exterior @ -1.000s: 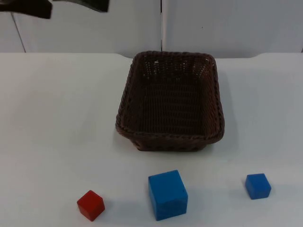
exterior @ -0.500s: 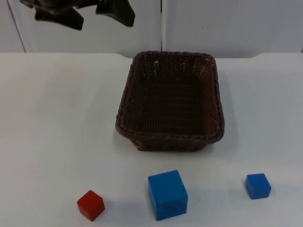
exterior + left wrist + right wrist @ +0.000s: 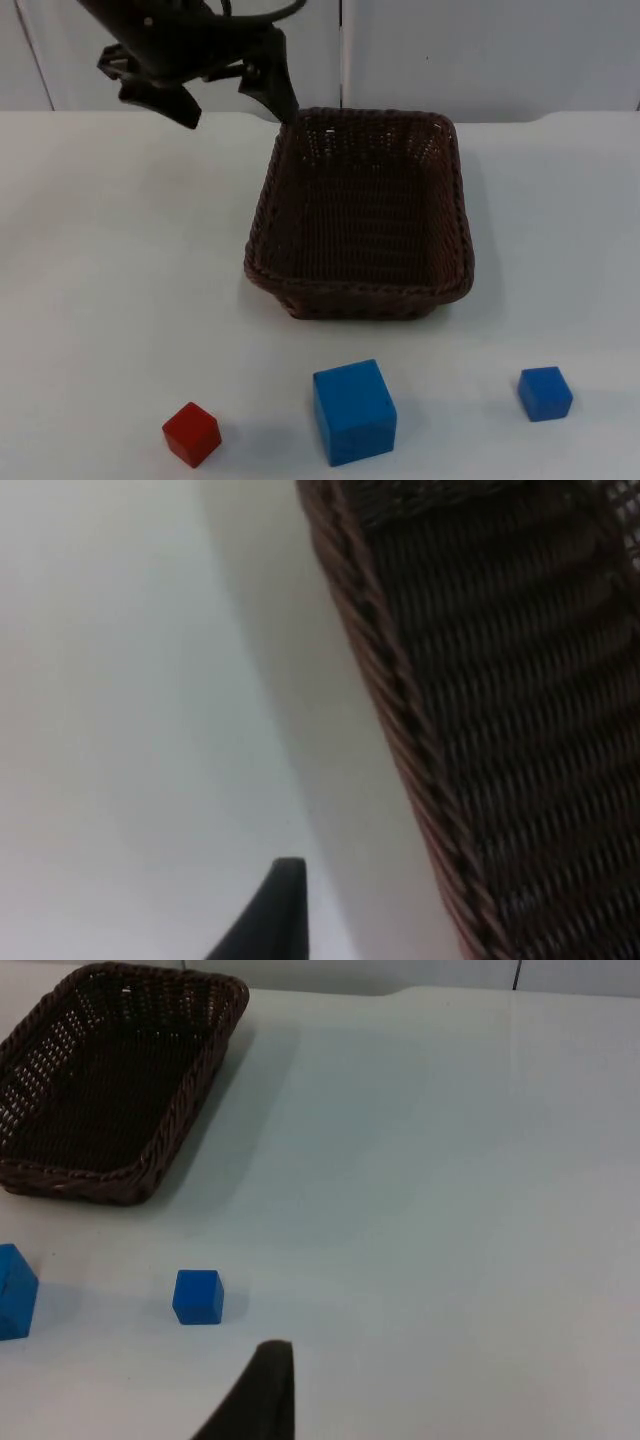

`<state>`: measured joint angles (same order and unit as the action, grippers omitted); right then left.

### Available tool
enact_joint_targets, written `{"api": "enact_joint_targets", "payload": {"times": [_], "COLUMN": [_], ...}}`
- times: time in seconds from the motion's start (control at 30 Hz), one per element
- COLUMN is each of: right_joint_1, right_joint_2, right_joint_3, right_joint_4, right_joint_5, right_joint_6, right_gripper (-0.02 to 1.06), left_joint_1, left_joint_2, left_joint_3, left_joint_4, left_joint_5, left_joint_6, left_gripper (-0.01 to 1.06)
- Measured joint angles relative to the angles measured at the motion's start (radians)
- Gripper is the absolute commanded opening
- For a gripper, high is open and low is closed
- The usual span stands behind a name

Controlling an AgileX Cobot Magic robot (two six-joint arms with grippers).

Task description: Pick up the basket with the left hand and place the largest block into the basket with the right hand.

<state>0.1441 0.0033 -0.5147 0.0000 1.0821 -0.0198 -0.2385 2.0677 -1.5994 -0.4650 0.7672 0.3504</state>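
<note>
Left gripper (image 3: 235,108) hangs spread wide at the far left corner of the basket (image 3: 362,215), not touching it. Basket sits mid-table, empty. Big blue block (image 3: 354,411) lies near of it, red block (image 3: 191,433) to its left, small blue block (image 3: 545,392) to its right. Right gripper's state: cannot tell.

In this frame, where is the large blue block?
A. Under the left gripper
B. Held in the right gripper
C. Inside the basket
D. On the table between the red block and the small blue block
D: the large blue block sits on the table, between the red block and the small blue block, in front of the basket.
</note>
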Motion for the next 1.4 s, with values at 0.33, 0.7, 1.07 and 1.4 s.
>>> {"api": "enact_joint_targets", "payload": {"times": [0.33,0.7,1.07,1.4], "right_joint_1": [0.0,0.0,0.0,0.0], "right_joint_2": [0.0,0.0,0.0,0.0], "right_joint_3": [0.0,0.0,0.0,0.0], "right_joint_4": [0.0,0.0,0.0,0.0], "right_joint_5": [0.0,0.0,0.0,0.0], "right_joint_6": [0.005,0.008,0.008,0.008], "right_gripper": [1.05,1.05,1.05,1.05], "left_joint_1": [-0.029,-0.06,-0.06,-0.06], "left_joint_2": [0.144,0.285,0.375,0.41], "left_joint_3": [-0.175,-0.321,-0.363,-0.365], "left_joint_4": [0.129,0.193,0.193,0.193], "left_joint_5": [0.06,0.122,0.133,0.133], "left_joint_6": [-0.165,-0.254,-0.28,-0.28], "left_gripper": [1.05,1.05,1.05,0.76]}}
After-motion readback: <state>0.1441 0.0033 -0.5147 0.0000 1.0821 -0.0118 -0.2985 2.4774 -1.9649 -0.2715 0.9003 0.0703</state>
